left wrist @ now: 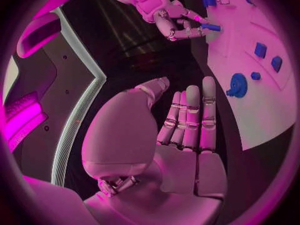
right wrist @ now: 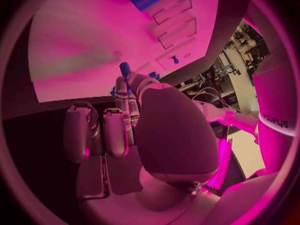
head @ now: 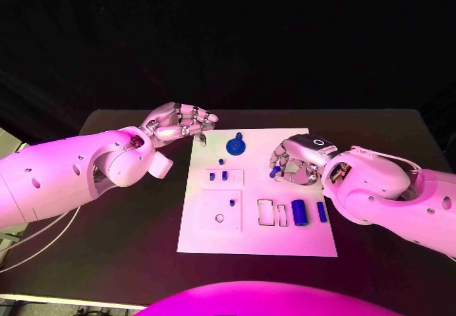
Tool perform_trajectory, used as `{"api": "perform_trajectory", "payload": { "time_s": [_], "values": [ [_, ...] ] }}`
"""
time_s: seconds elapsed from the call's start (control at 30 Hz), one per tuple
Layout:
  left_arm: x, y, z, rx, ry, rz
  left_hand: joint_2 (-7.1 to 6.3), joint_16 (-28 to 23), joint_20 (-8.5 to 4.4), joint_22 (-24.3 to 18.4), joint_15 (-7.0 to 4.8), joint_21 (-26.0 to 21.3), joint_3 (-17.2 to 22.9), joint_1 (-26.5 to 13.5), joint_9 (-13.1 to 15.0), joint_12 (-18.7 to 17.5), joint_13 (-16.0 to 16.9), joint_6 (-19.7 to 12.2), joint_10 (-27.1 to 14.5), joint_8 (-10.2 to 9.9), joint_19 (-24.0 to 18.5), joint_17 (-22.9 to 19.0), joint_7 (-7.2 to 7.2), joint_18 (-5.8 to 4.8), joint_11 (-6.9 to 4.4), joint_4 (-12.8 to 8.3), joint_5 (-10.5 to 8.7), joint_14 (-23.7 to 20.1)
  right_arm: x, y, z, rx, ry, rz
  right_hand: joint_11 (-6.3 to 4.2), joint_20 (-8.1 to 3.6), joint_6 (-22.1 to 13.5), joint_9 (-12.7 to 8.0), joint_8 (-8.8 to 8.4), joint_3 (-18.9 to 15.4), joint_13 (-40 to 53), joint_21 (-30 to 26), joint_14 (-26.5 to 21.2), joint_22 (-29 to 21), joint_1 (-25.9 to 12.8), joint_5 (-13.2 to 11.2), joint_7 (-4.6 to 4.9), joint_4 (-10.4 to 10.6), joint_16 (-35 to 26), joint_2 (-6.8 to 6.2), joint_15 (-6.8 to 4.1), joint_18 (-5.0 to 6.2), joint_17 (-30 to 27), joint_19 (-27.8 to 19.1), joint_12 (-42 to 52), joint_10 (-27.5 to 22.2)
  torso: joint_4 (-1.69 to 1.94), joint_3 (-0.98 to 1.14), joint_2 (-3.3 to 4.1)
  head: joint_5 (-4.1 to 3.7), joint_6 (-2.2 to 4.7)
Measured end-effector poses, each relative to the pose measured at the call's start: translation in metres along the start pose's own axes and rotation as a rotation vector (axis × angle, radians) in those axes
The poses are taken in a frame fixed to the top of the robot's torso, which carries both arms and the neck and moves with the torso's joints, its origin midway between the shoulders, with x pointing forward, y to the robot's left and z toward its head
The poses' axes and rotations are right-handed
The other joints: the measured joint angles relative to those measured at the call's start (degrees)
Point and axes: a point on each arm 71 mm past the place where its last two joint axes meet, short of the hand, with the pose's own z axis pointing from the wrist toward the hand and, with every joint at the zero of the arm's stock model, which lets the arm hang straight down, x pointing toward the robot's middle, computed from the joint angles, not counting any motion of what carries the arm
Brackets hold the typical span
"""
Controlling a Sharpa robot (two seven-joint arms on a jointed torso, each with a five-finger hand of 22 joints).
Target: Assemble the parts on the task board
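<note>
While the white task board (head: 256, 240) lies flat and smooth in the middle of the matte black table (head: 114, 263), the right hand (head: 296, 161) hovers over its right side and pinches a small blue peg (head: 275, 171) between thumb and a finger; the left wrist view shows that peg (left wrist: 210, 27) as a short rod jutting from the fingertips. The left hand (head: 180, 123) sits at the board's far left corner, its silver segmented fingers held straight and close together, gripping nothing. On the board lie a round blue knob-like part (head: 236, 143) near the far edge, a tiny blue stud (head: 221, 161), two small blue blocks (head: 217, 176) in a rectangular recess, a blue cylinder (head: 300, 212) and a slimmer blue bar (head: 322, 211) beside two empty rectangular slots (head: 273, 212). A square plate outline with a round hole (head: 219, 218) sits nearer the robot. Grey lettering on the robot's white arm casing in the right wrist view is only partly readable.
</note>
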Motion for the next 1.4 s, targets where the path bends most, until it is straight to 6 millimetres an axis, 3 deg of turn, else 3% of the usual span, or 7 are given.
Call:
{"api": "perform_trajectory", "payload": {
  "time_s": [0.37,0.83,1.1,1.4],
  "values": [
    [0.001,0.000,0.001,0.000,0.001,-0.001,0.00,0.0,0.00,0.0,0.00,0.0,0.0,0.0,0.0,0.0,0.0,0.0,0.0,0.0,0.0,0.0,0.00,0.00,0.00,0.0,0.00,0.0,-0.005,0.042,0.000,-0.105,-0.032,0.062,0.01,0.00,-0.1,0.0,0.00,0.0,0.0,0.0,0.0,0.0,-0.2,0.0,-0.12,0.0,0.0,0.06,0.00,0.00,0.0,0.0,0.0,0.0,-0.02,0.08,0.05,0.32,-0.10],
    [0.003,0.000,0.003,0.002,0.007,-0.003,0.00,0.0,0.00,0.0,0.00,0.0,0.0,0.0,0.0,0.0,0.0,0.0,0.0,0.0,0.0,0.0,0.00,0.00,0.00,0.0,0.00,0.0,0.025,0.102,0.008,-0.250,0.027,0.168,0.02,0.00,-0.3,0.0,0.00,0.2,0.1,0.0,0.0,0.0,-0.4,0.2,-0.25,-0.2,-0.2,-0.16,0.00,0.00,-0.2,0.0,-0.2,0.0,0.03,0.07,0.07,1.19,-0.31],
    [0.005,0.001,0.005,0.003,0.011,-0.005,0.00,0.0,0.00,0.0,0.00,0.0,0.0,0.0,0.0,0.0,0.0,0.0,0.0,0.0,0.0,0.0,0.00,0.00,0.00,0.0,0.00,0.0,0.043,0.108,0.011,-0.260,0.067,0.194,0.03,0.00,-0.4,0.0,0.00,0.3,0.0,0.0,0.0,0.0,-0.4,0.2,-0.17,-0.3,-0.2,-0.15,0.01,0.00,-0.2,0.0,-0.2,0.0,0.00,0.01,0.11,1.95,-0.70],
    [0.005,0.001,0.006,0.002,0.012,-0.005,0.00,0.0,0.00,0.0,0.00,0.0,0.0,0.0,0.0,0.0,0.0,0.0,0.0,0.0,0.0,0.0,0.00,-0.01,0.00,0.0,0.00,0.0,0.058,0.111,0.013,-0.262,0.098,0.197,0.12,0.00,-0.4,0.0,0.01,0.3,0.1,0.0,0.0,0.0,-0.4,0.2,-0.15,-0.3,-0.2,-0.15,0.01,0.00,-0.2,0.0,-0.5,0.1,0.01,0.10,0.13,2.49,-1.19]
  ]
}}
